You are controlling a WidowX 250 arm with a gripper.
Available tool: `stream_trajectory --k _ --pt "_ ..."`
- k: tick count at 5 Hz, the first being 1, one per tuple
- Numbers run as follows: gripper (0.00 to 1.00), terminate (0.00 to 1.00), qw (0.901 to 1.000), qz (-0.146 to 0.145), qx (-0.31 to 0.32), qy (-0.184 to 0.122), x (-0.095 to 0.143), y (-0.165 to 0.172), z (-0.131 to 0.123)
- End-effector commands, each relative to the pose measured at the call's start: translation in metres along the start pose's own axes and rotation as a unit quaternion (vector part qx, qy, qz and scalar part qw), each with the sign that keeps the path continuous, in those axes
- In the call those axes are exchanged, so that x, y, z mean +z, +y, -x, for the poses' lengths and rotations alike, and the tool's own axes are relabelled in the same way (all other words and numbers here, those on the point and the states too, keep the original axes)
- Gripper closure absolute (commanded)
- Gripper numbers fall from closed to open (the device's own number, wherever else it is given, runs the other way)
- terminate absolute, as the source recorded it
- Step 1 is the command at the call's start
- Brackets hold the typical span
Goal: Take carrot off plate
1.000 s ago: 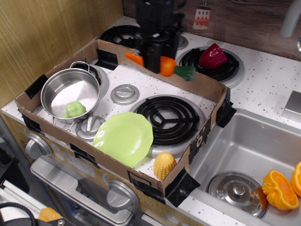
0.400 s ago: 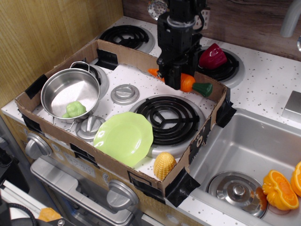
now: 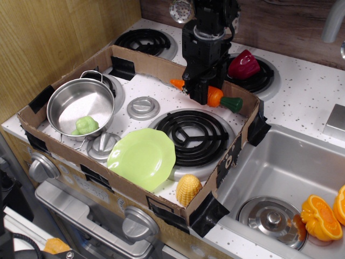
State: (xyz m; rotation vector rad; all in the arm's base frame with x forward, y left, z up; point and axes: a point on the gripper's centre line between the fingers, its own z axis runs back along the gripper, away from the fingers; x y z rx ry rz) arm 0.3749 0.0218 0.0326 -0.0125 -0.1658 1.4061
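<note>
Orange plastic showed on both sides of the black gripper (image 3: 200, 91), whose jaws were closed across the middle of the carrot (image 3: 215, 97). The toy hung crosswise, its pointed tip poking out to the left and its dark green stub to the right, just inside the far wall of the cardboard tray (image 3: 161, 65). It was well apart from the light green plate (image 3: 143, 156), which lay bare at the tray's near side.

The carrot looked light, stiff and hollow, and glossy enough to slip. A hold at the thicker middle seemed sound, since the taper would let it slide toward the tip under a loose squeeze. Whether it touched the cardboard edge was hard to tell from this angle.

Below lay the white speckled table of a toy stove, with a black coil burner (image 3: 188, 135) offering uneven footing and flat patches beside it. Nearby stood a steel pot (image 3: 81, 105), a corn cob (image 3: 187, 189) at the front edge, and a red pepper (image 3: 245, 65) beyond the tray. A sink (image 3: 280, 178) lay to the right.
</note>
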Motion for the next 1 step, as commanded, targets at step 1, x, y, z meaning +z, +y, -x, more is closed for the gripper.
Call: stream_trajectory --k 1 --pt "0.00 1.00 0.9977 0.045 0.010 -0.049 0.0215 -0.0151 0.0080"
